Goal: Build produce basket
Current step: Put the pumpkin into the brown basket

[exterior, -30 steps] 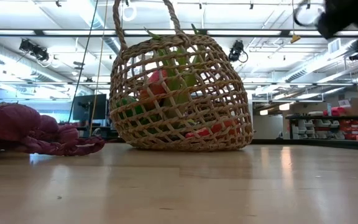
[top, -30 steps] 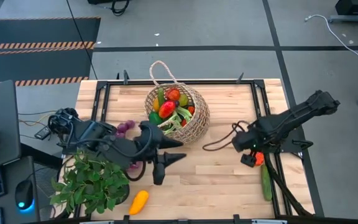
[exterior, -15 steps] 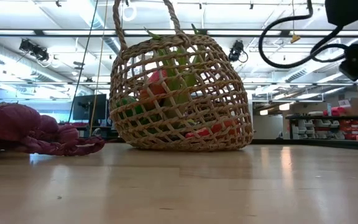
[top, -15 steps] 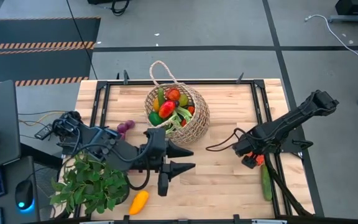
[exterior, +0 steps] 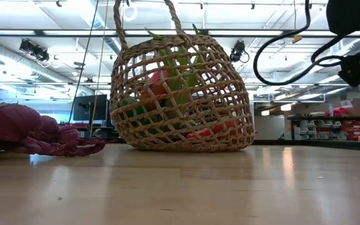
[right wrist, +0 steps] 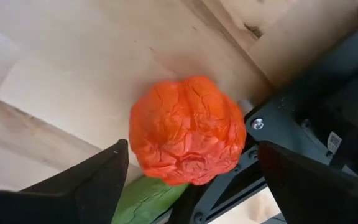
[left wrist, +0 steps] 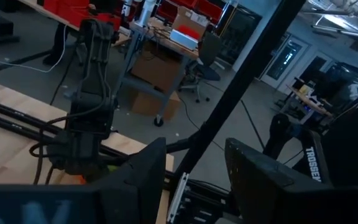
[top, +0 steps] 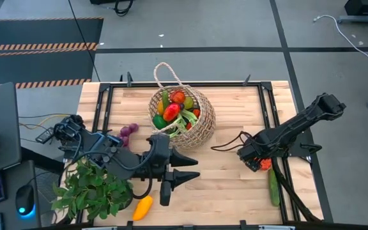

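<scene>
The right gripper (top: 255, 163) hangs low over the right edge of the table with its 2 fingers (right wrist: 98, 180) spread wide, 1 on each side of a wrinkled orange pepper-like fruit (right wrist: 185, 129), and nothing is held yet. That fruit sits on the light wooden tabletop (top: 229, 179) right against the black metal frame rail (top: 280, 167), with a long green cucumber (top: 273, 186) just beside it. To do this pick well, I'd judge the fingers should drop straight down until they straddle the fruit's widest part, keeping clear of the rail, then close gently since the skin looks soft. The left gripper (top: 183, 174) waits near the front of the table, its fingers apart and empty, beside the leafy green potted plant (top: 94, 189) and a small yellow squash (top: 142, 206). The round tan open-weave straw basket (top: 200, 124) stands toward the back centre, already holding red, orange and green produce (top: 173, 108); a bunch of purple grapes (exterior: 24, 128) lies to its left
</scene>
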